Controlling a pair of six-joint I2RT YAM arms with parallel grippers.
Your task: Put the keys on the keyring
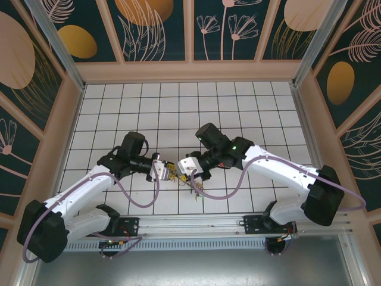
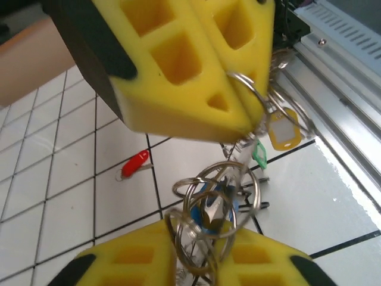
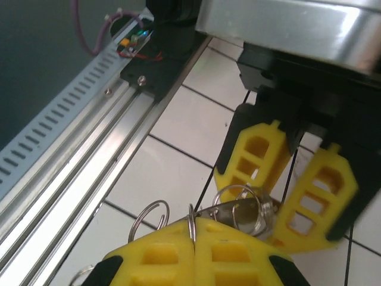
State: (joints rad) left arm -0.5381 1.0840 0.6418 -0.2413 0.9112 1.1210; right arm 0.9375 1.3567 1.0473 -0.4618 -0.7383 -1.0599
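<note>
1. Keyring point(image 2: 208, 190): thin silvery wire loops bunched together, held off the tiles between the two grippers, over the near half of the table.
2. Blue-headed key point(image 2: 214, 210): sits inside the loop bunch.
3. Yellow-headed key point(image 2: 283, 128) and green-headed key point(image 2: 259, 155): hang just beside the bunch.
4. Red-headed key point(image 2: 134, 163): lies flat on the tiles, apart from the bunch.
5. Right gripper point(image 3: 193, 225): yellow fingers pressed together, one keyring loop pinched at their tips.
6. Left gripper point(image 2: 199, 233): faces the right gripper, fingers apart, with the loops in the gap. Whether the fingers touch the wire cannot be told.
7. White tiled table point(image 1: 238, 107): aluminium rail point(image 3: 89, 137) along its near edge.
</note>
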